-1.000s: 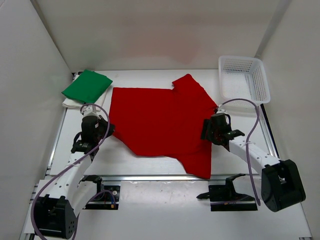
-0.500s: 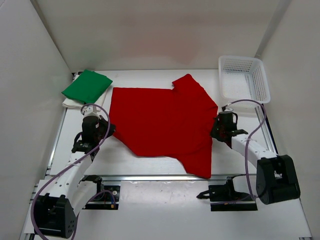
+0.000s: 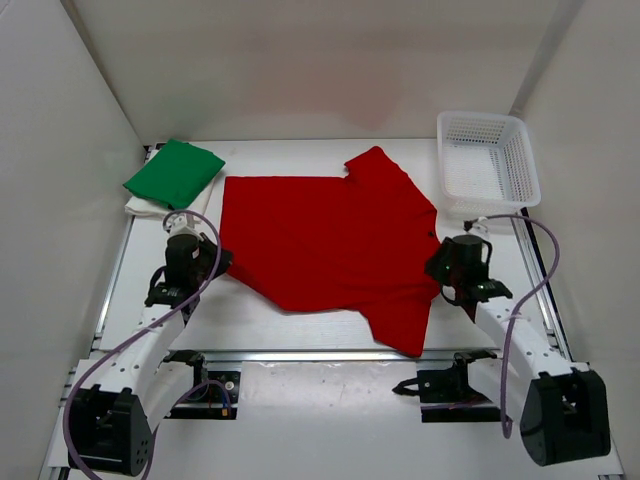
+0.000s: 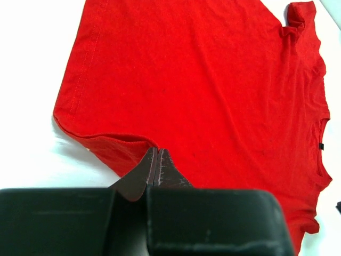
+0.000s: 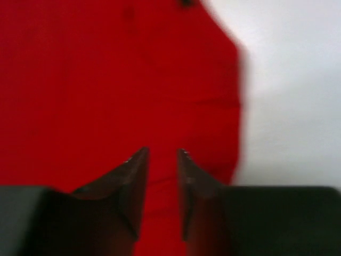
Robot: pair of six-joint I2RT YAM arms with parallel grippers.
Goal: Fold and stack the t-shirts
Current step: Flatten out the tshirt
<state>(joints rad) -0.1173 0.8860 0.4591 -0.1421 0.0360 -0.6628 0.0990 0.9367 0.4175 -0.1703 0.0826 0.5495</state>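
Observation:
The red t-shirt (image 3: 320, 240) lies spread on the white table, one sleeve toward the back and one toward the front. My left gripper (image 3: 210, 262) sits at the shirt's left edge. In the left wrist view its jaws (image 4: 155, 149) are shut, pinching a raised fold of the red t-shirt (image 4: 202, 80) by the hem. My right gripper (image 3: 437, 265) hovers at the shirt's right edge. Its jaws (image 5: 162, 153) are open over red cloth (image 5: 106, 80), with nothing between them. At the back left, a folded green t-shirt (image 3: 174, 172) rests on a folded white t-shirt (image 3: 140, 205).
A white mesh basket (image 3: 488, 160) stands at the back right, just beyond the right arm. White walls close in the table on the left, right and back. Metal rails run along the table's sides and front edge.
The right gripper partly closed while its arm drew back to the right and toward the front. The shirt's right edge shifted slightly. The left gripper held still.

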